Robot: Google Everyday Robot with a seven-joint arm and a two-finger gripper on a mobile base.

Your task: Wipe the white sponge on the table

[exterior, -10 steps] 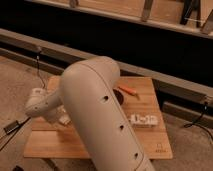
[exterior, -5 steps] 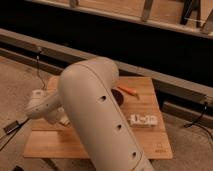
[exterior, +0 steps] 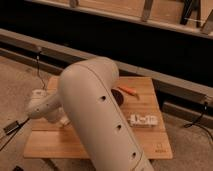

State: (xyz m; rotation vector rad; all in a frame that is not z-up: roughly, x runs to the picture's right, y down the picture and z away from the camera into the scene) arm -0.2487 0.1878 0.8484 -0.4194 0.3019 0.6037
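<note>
My arm's large white housing point(exterior: 102, 117) fills the middle of the camera view and hides much of the table point(exterior: 150, 142), a light-brown wooden top with plank grain. The gripper end point(exterior: 46, 106), a rounded white wrist part, is low over the table's left side. A small pale bit point(exterior: 64, 122) shows just under it, right at the arm's edge; I cannot tell what it is. The white sponge is not in view; it may be behind the arm.
A lumpy white object with dark marks point(exterior: 143, 120) lies right of the arm. An orange item point(exterior: 128, 91) and a dark bowl's edge point(exterior: 120, 96) sit at the table's far side. A dark wall with a ledge point(exterior: 165, 82) runs behind. Cables point(exterior: 12, 127) lie on the floor at left.
The arm housing has leaned slightly to the left and the wrist has dipped a little; the objects on the table have not moved.
</note>
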